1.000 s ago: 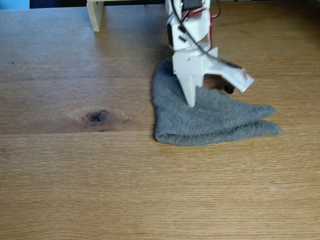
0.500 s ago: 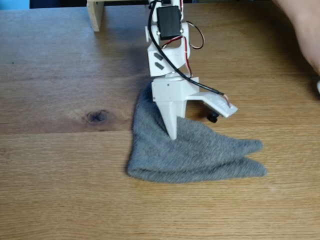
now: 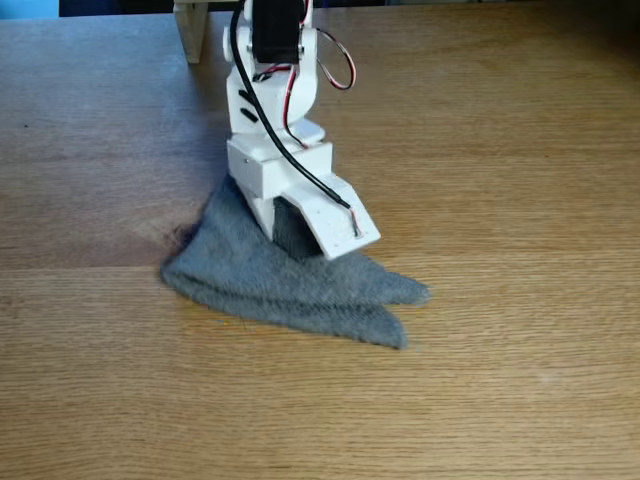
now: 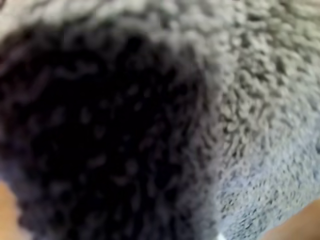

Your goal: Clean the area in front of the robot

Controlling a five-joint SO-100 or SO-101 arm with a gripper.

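In the fixed view the robot (image 3: 270, 90), a white arm with black servos and red and black wires, leans down onto a grey terry cloth (image 3: 270, 280). The cloth lies crumpled in a rough triangle on the oak tabletop (image 3: 480, 400). My gripper (image 3: 312, 243) is closed on a fold of the cloth; one fingertip presses into the cloth and the wrist camera's wide mount juts toward the camera. The cloth covers nearly all of the dark knot (image 3: 183, 236). The wrist view is filled by blurred cloth loops (image 4: 250, 100), shadowed at left, and shows no fingers.
A pale wooden post (image 3: 190, 30) stands at the table's far edge, left of the arm. A blue patch (image 3: 28, 8) shows at the top left corner. Bare wood surrounds the cloth on all sides.
The arm has dragged the cloth left and toward the camera, over the knot, and the cloth has bunched. A hand seen at the upper right half a second ago is gone.
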